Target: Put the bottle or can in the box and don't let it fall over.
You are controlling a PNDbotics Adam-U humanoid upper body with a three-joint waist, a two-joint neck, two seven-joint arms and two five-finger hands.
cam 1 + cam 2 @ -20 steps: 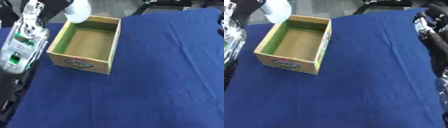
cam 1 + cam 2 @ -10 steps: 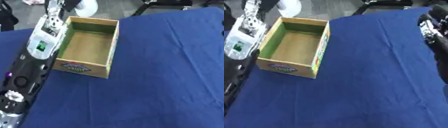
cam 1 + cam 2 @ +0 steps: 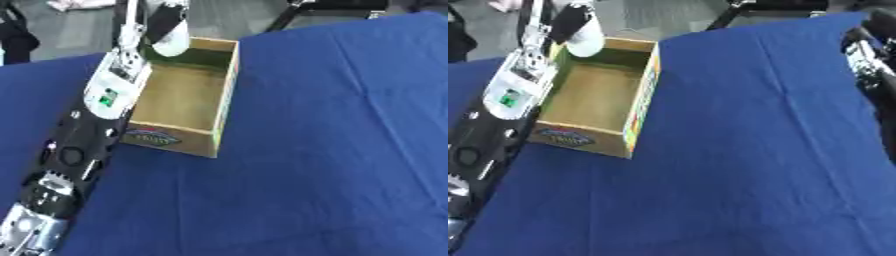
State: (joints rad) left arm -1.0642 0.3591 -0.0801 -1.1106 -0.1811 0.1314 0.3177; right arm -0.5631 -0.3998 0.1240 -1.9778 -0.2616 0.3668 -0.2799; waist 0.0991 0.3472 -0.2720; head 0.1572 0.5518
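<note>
My left hand (image 3: 156,20) grips the white bottle (image 3: 169,41) over the box's (image 3: 184,100) far end. The box label is unreadable. My right hand (image 3: 868,50) shows at the blue table's (image 3: 332,150) edge; its fingers I cannot tell.

The setting looked like a robotics lab or test room rather than a home. The work surface was a table (image 3: 332,150) draped in plain blue cloth, bare but for a single open cardboard box (image 3: 184,100) with a printed label on its front, laid out like a trial setup. Beyond the far edge lay a grey hard floor (image 3: 227,20), and on it stood the dark splayed legs of a stand or tripod (image 3: 737,12), the sort of gear used for cameras or lights. A pale crumpled cloth (image 3: 83,4) lay on the floor at the far left. No furniture or household fittings could be made out.
</note>
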